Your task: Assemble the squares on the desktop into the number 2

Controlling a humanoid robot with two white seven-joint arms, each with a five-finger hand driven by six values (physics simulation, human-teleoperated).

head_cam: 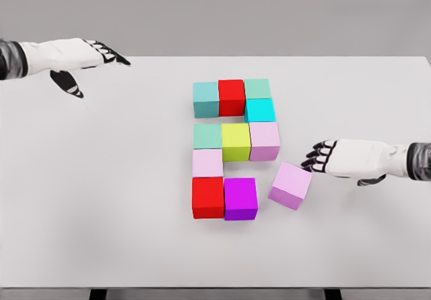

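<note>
**Final cube short of its slot: risks at the last placement**

Left to right. The left hand (81,57) hangs over the far left of the white table (101,199), fingers spread and holding nothing, well apart from the blocks. At centre, 10 cubes already trace most of a 2. Top row: teal cube (205,99), red cube (231,96), green cube (256,88), with a cyan cube (260,110) just below the green. Middle row: mint cube (207,136), yellow-green cube (236,142), pale pink cube (264,141). Below the mint one sits a light pink cube (207,163), then the lower red cube (208,197) and purple cube (240,199) touching side by side. The 11th piece, a lilac cube (291,185), lies skewed, near but apart from the purple cube, leaving the bottom row unfinished. The right hand (322,157) is just beside its far right corner, fingers loosely curled and gripping nothing; contact cannot be confirmed.

Probable hazards: a push applied off-centre would likely spin the skewed cube rather than slide it; excess travel could ram the purple cube and shunt the bottom row; the fingers might brush the pale pink cube above.
</note>
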